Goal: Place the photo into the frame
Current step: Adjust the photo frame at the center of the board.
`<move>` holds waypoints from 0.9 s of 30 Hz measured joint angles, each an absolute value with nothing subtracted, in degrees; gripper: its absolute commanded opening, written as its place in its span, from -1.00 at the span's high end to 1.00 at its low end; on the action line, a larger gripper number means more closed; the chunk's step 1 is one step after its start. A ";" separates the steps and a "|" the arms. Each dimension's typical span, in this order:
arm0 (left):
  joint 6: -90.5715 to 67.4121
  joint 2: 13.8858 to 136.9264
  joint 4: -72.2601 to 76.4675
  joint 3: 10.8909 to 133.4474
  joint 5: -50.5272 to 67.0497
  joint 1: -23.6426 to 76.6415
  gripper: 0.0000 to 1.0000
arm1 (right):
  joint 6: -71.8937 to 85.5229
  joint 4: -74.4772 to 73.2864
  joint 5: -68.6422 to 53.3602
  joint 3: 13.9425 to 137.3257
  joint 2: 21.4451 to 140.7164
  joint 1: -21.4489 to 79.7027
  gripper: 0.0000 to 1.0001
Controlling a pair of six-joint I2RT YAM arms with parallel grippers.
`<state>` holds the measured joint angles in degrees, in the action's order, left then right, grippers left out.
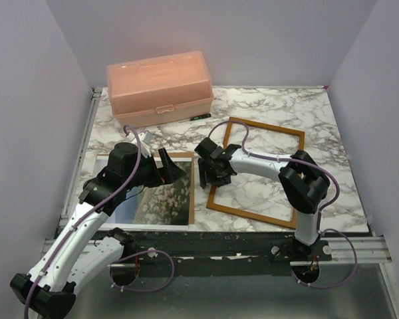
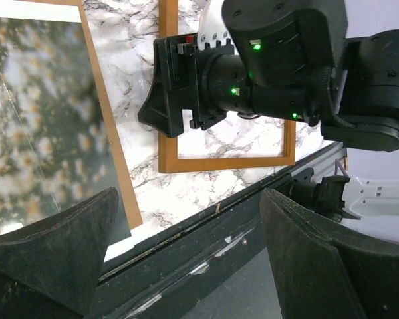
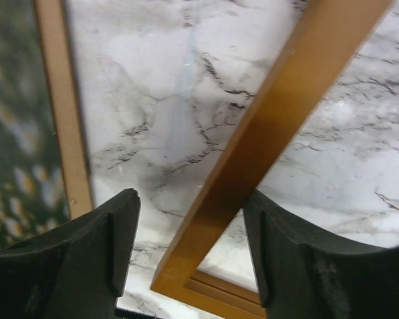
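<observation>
Presently the frame (image 1: 253, 214) is straddled by the right gripper (image 1: 209, 174). Its jaws are set apart on either side of the frame's left rail, close to the corner nearest the arms' bases. In the right wrist view the rail is seen running slantwise between the fingers (image 3: 86, 266) and is not yet pinched, though one finger appears nearly to touch it. The left gripper (image 1: 173, 167) is held wide and empty near the right edge of the photo (image 1: 153, 199).

The photo is found picture-side up on the brown backing board (image 1: 191, 193), at the left of the marble table (image 1: 306, 106). It is just beside the frame but not inside it, and a strip of bare marble is left between them. The frame lies flat and empty at the right, turned somewhat askew to the photo.

The step in hand is judged to be a grasp on the frame's rail, so that the frame may be brought to the photo. For this to be done well, the jaws should be squared to the rail before being shut, since a slanted bite is likely to twist such thin wood. The rail should be seated well between the pads, and the frame raised gently so that its far corner is not dragged. The photo is best left undisturbed by the left arm.
</observation>
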<state>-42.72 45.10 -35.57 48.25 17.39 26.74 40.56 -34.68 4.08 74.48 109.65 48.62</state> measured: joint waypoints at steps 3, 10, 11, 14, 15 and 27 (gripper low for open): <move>-41.98 43.70 -36.21 48.62 17.30 26.74 -0.79 | 40.12 -35.57 7.03 74.43 109.84 49.28 -0.06; -41.78 43.44 -36.23 48.47 17.37 26.74 -0.79 | 39.64 -33.30 10.31 69.97 107.15 50.26 0.21; -41.78 43.44 -36.23 48.34 17.39 26.74 -0.79 | 39.62 -32.69 10.48 68.71 106.24 50.33 0.20; -41.82 43.44 -36.07 47.64 17.45 26.74 -0.79 | 39.09 -31.73 10.76 64.75 103.22 50.87 0.01; -41.85 43.44 -36.05 47.20 17.50 26.74 -0.79 | 38.79 -31.62 10.87 63.55 102.21 51.18 -0.12; -42.26 43.44 -35.92 45.47 17.85 26.74 -0.79 | 37.71 -33.47 11.27 58.89 97.89 52.80 -0.67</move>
